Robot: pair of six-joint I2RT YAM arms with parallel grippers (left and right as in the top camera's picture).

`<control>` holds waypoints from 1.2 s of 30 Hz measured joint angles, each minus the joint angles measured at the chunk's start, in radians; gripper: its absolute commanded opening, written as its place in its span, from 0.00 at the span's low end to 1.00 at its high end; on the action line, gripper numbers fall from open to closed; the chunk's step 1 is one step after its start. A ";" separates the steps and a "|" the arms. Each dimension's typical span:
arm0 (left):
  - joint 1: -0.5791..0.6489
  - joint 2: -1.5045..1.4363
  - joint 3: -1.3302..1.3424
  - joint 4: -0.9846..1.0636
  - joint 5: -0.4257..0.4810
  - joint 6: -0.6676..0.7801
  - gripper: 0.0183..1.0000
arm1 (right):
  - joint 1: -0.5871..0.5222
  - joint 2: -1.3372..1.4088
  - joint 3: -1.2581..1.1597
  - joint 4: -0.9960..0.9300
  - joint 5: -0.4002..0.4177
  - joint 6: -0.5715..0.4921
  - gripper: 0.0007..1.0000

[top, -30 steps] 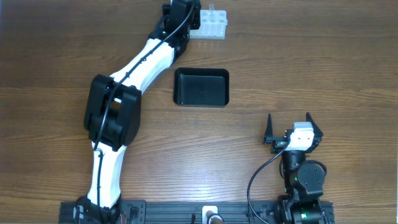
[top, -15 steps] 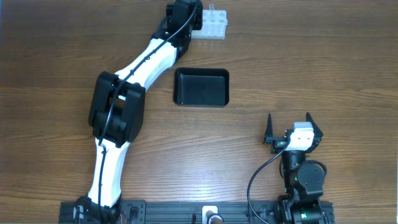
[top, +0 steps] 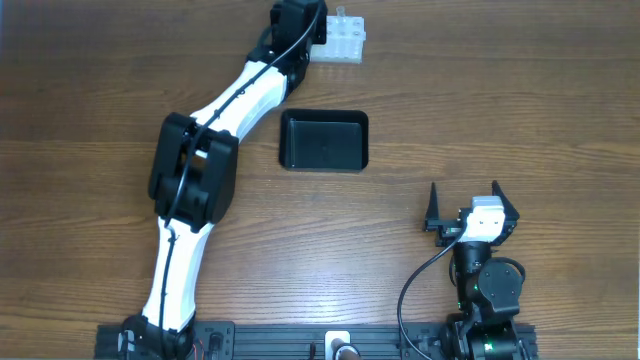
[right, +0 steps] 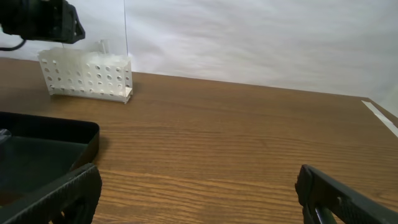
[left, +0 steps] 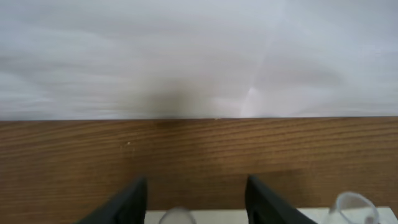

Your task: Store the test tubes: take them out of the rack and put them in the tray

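The left arm (top: 250, 90) stands at 7 o'clock on the bench (top: 520, 110) and its end is up at 12 o'clock, over the left end of the white rack (top: 340, 42). The left jaws are open. In the left wrist view, the round top of one test tube (left: 177, 216) sits right between the two fingers (left: 132, 200), but they are not pinching it. A second tube (left: 351, 205) stands farther along the rack. The tubes look clear, thin and very light. They are likely smooth and slippery, and they could crack if squeezed hard; it is too hard to tell if they are glass or plastic. The best place to hold one seems to be high up, just under its rim, with a soft squeeze, and then pull it straight up so it does not bend in its hole. The rack looks light too, so it may lift or tip along with the tube. The black tray (top: 290, 160) lies just at 6 o'clock from the rack, near the middle of the bench, and a clear tube can be seen in it. Over at 4 o'clock, well apart from all this, the right jaws are wide open and hold nothing.
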 measured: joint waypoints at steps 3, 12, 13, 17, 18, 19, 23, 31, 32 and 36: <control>0.000 0.021 0.010 -0.001 0.000 0.000 0.46 | 0.000 0.000 0.000 0.000 0.000 0.000 0.99; 0.000 0.031 0.010 -0.005 0.000 -0.001 0.28 | 0.000 0.000 0.000 0.000 0.000 0.000 0.99; 0.000 0.031 0.010 -0.004 0.000 0.001 0.21 | 0.000 0.000 0.000 0.000 0.000 0.000 0.99; 0.001 0.031 0.010 -0.004 0.001 0.002 0.10 | 0.000 0.000 0.000 0.000 0.000 0.000 0.99; 0.001 0.031 0.010 -0.005 0.000 0.005 0.08 | 0.000 0.000 0.000 0.000 0.000 0.000 0.99; 0.001 0.031 0.010 -0.004 0.000 0.005 0.08 | 0.000 0.000 0.000 0.000 0.000 0.000 0.99; 0.001 0.031 0.010 -0.004 0.000 0.006 0.07 | 0.000 0.000 0.000 0.000 0.000 0.000 0.99; 0.001 0.031 0.010 -0.003 0.000 0.006 0.06 | 0.000 0.000 0.000 0.000 0.000 0.000 0.99; 0.001 0.031 0.010 -0.003 0.000 0.006 0.04 | 0.000 0.000 0.000 0.000 0.000 0.000 0.99; 0.001 0.031 0.010 0.005 0.000 0.007 0.02 | 0.000 0.000 0.000 0.000 0.000 -0.001 0.99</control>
